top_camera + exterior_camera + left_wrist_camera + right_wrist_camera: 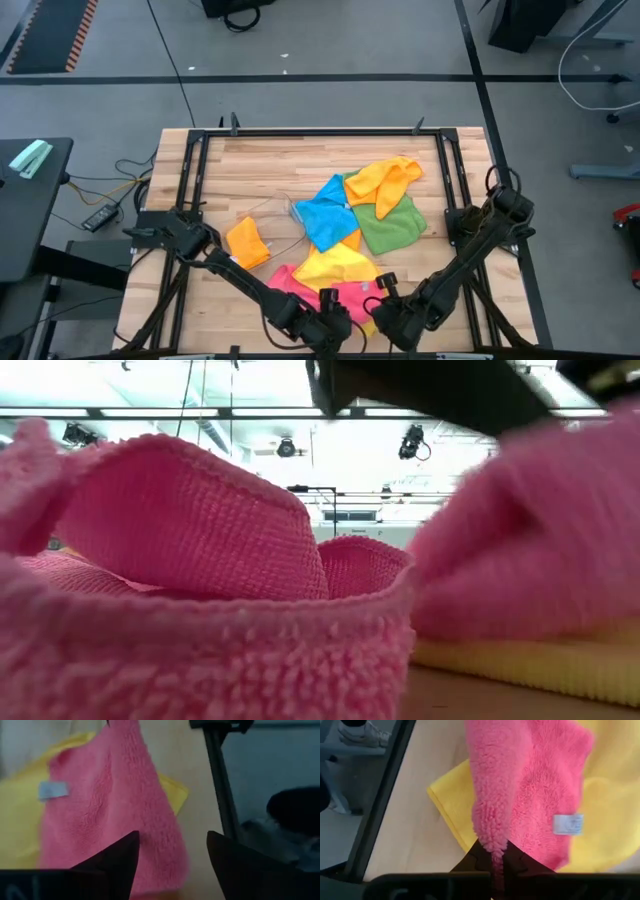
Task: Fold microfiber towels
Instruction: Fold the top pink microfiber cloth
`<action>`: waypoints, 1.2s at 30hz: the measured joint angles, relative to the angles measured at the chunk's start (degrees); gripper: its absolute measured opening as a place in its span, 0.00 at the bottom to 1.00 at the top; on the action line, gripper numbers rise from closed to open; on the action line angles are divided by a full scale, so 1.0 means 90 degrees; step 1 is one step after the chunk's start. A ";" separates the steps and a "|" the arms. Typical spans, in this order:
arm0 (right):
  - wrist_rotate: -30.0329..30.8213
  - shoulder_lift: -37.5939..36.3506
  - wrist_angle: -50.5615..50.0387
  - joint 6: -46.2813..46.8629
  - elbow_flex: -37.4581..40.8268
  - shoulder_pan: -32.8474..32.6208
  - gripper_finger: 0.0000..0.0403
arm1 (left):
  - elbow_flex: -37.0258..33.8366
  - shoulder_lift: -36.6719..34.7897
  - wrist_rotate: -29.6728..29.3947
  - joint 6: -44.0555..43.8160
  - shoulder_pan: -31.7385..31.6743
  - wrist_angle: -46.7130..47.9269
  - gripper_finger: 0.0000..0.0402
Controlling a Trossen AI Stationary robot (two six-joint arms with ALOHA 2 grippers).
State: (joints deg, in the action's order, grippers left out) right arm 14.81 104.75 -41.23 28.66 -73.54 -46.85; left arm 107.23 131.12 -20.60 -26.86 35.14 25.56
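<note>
A pink microfiber towel point(345, 297) lies near the table's near edge, partly on a yellow towel point(335, 265). Blue point(325, 215), green point(392, 228) and orange point(385, 182) towels lie heaped behind them, and a folded orange one point(247, 242) lies to the left. My right gripper point(495, 862) is shut on the pink towel point(520, 785). My left gripper point(172, 857) is open just above the pink towel's point(110, 805) near part, and I cannot tell whether it touches. In the low view the pink towel point(200, 530) fills much of the picture. My right gripper pinches a bunched edge of the pink towel point(492, 845) between its two fingers, coming steeply from above. The pinched part is raised. The rest slopes away from the fingers and rests on the yellow towel point(610, 795), with the white label point(568, 824) facing up.
A thin cable lies in a loop left of the blue towel. A black metal frame point(195, 170) runs along the table's sides and far edge. Bare wood shows at the far left and far right of the tabletop.
</note>
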 joint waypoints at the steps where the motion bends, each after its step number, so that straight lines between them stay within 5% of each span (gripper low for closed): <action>1: -0.0097 0.0071 0.0035 0.0053 0.0009 0.0020 0.02 | -0.0011 0.0043 0.0007 -0.0103 0.0002 0.0090 0.61; 8: -0.0822 0.0254 0.0292 0.0742 0.0015 0.0126 0.02 | -0.0004 0.0157 0.0035 -0.0280 0.0074 -0.0089 0.62; 16: -0.0864 0.0177 0.0552 0.1577 0.0014 0.0198 0.02 | -0.0004 0.0233 -0.0839 0.0350 0.0179 -0.0752 0.64; 25: -0.0821 0.0177 0.0651 0.2114 0.0014 0.0221 0.02 | -0.0008 0.0463 -0.0993 0.0506 0.0107 -0.0841 0.70; 36: -0.0821 0.0177 0.0691 0.2505 0.0014 0.0181 0.02 | -0.0008 0.0516 -0.0762 0.0404 0.0106 0.0254 0.49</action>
State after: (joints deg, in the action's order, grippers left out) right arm 7.42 106.34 -35.00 51.21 -73.41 -45.22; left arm 107.15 135.76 -27.46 -23.23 36.09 27.84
